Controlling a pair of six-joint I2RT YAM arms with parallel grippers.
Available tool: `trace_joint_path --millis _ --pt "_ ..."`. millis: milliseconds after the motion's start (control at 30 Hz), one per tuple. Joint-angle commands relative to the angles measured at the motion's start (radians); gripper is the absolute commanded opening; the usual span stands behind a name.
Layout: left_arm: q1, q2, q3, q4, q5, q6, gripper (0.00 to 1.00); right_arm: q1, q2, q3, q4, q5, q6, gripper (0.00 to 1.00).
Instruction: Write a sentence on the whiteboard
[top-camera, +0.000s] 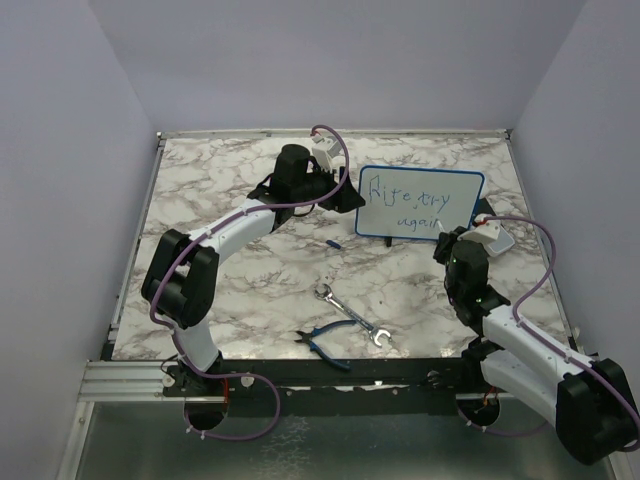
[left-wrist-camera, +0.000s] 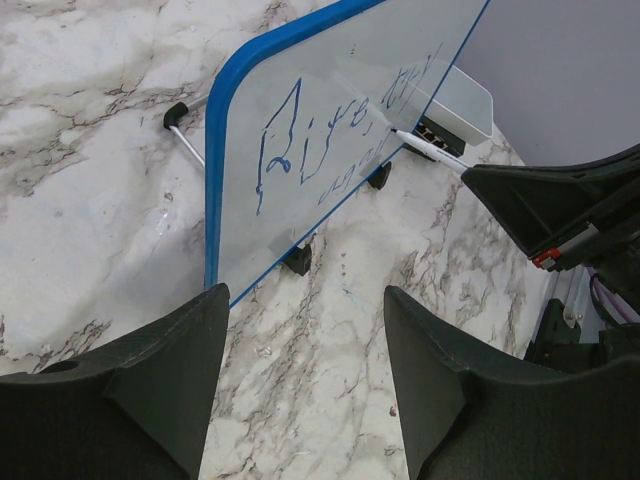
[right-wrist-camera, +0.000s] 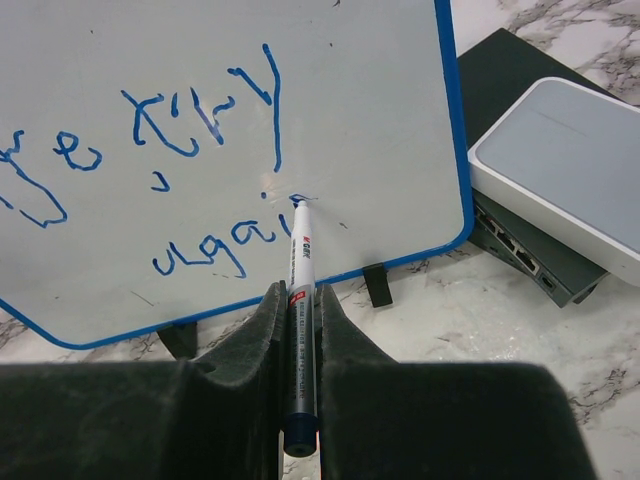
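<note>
Writing step in hand, second line seemingly one letter short. Shut tight on a slim white marker pen (right-wrist-camera: 300, 250): the right gripper (right-wrist-camera: 300, 292), barrel running straight ahead from between its black fingers. Just past the fingertips, pen tip apparently touching the small blue-framed white whiteboard (right-wrist-camera: 380, 110), propped on little black feet, right after the last stroke of the thin blue handwritten sentence (right-wrist-camera: 195, 120), roughly "try" over "agai". Next, probably a closing letter: light steady pressure, a short stroke rightward, stopping short of the frame. Right of the tip, a flat white-topped box (right-wrist-camera: 560, 160) on a dark base. At the board's left edge, the left gripper (left-wrist-camera: 305, 300), jaws parted, holding nothing.
</note>
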Motion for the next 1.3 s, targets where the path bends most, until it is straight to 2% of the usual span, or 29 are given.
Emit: trace_joint_path --millis 0,900,1267 --pt "-0.006 -0.038 0.005 -0.014 0.021 0.013 0.64 -0.005 0.001 0.027 -0.007 0.057 -0.002 0.01" --pt "-0.006 -0.045 0.005 -0.014 0.021 0.014 0.64 -0.006 0.048 0.047 -0.097 0.037 0.083 0.01" --pt "-0.006 -0.044 0.005 -0.015 0.021 0.011 0.64 -0.005 -0.044 0.043 -0.138 0.059 0.063 0.01"
